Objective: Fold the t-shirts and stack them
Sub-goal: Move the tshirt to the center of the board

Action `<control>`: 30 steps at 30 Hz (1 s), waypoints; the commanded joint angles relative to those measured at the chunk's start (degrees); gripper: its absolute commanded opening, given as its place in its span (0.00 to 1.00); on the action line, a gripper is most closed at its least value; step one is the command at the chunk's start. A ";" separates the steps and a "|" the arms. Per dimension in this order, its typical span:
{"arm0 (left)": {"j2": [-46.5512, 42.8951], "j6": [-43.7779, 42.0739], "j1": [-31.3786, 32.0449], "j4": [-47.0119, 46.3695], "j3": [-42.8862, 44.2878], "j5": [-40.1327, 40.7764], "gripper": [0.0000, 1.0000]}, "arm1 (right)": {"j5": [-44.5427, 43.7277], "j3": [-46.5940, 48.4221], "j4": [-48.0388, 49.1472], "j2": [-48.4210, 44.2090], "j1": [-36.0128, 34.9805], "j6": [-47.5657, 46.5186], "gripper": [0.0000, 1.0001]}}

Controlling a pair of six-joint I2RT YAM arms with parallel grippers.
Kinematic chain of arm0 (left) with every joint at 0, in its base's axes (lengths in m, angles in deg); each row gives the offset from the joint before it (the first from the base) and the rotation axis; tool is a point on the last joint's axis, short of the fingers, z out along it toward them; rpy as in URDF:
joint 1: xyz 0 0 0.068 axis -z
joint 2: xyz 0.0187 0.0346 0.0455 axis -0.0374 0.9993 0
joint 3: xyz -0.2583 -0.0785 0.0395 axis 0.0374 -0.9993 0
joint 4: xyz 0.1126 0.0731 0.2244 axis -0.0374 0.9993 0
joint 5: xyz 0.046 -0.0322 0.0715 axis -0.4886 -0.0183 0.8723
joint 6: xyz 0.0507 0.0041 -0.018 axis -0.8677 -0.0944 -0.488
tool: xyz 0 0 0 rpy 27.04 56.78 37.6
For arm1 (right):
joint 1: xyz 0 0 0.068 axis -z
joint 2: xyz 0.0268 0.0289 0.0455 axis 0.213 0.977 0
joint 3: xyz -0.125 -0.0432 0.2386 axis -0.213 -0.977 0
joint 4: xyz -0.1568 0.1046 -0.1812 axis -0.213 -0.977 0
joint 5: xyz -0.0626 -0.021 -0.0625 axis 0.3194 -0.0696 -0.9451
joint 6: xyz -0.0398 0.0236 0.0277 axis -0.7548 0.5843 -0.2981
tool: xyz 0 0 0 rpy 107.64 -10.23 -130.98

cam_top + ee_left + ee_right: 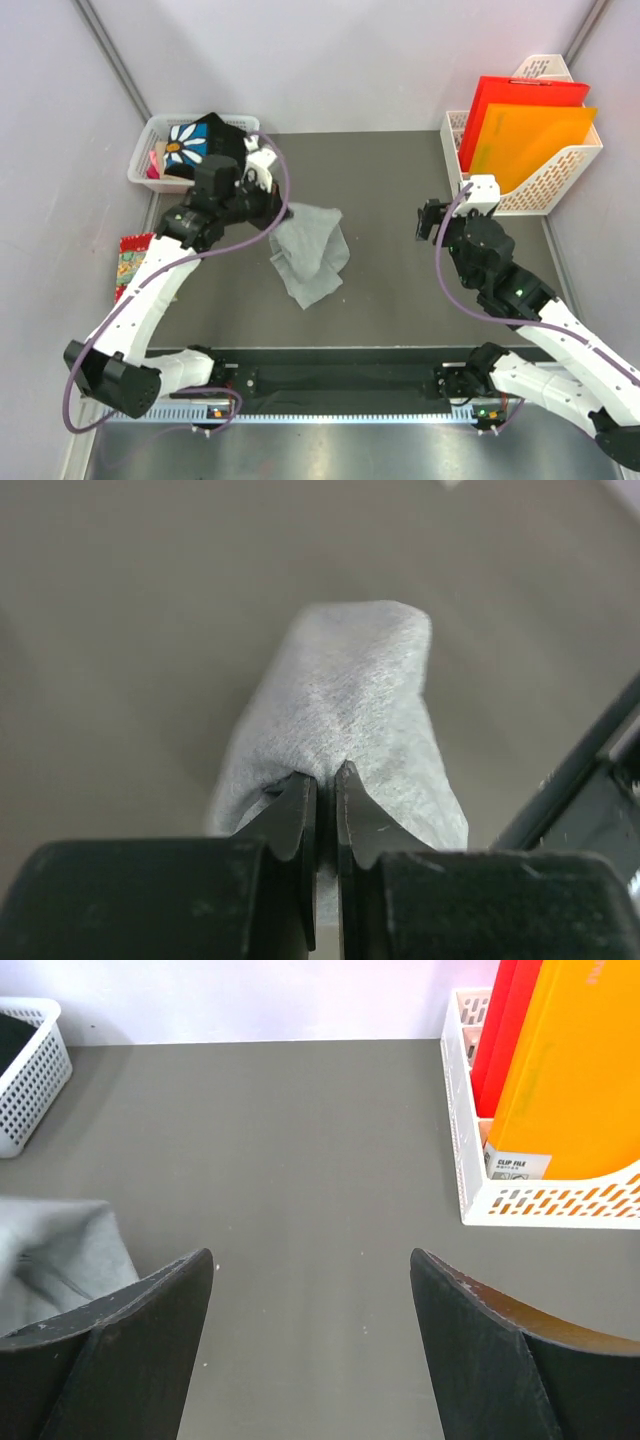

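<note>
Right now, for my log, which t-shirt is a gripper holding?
The grey t-shirt, pinched by the left gripper; the black daisy t-shirt sits in the white basket.

L gripper (325,780) clamped tight; R gripper (312,1260) jaws spread wide.

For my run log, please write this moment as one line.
left gripper: shut on grey t-shirt | right gripper: open, holding nothing | black daisy t-shirt: in white basket

We see white shells on our left arm (150,285) and right arm (575,330), black joints, a purple cable (287,185) along each, and matte black wedge-shaped end effector fingers (130,1340).
</note>
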 commanded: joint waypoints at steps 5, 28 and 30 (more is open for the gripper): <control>4.63 -2.84 2.19 -5.65 -7.30 4.49 0.00 | 1.73 -0.61 -0.22 1.71 -0.93 2.48 0.79; 14.66 -11.10 -19.79 -17.87 -16.35 11.90 0.99 | 26.51 -1.84 7.68 30.00 -4.27 11.53 0.82; 13.17 -11.11 -19.79 -14.98 -15.39 8.82 0.99 | 28.01 -0.35 9.00 34.56 -4.54 12.15 0.82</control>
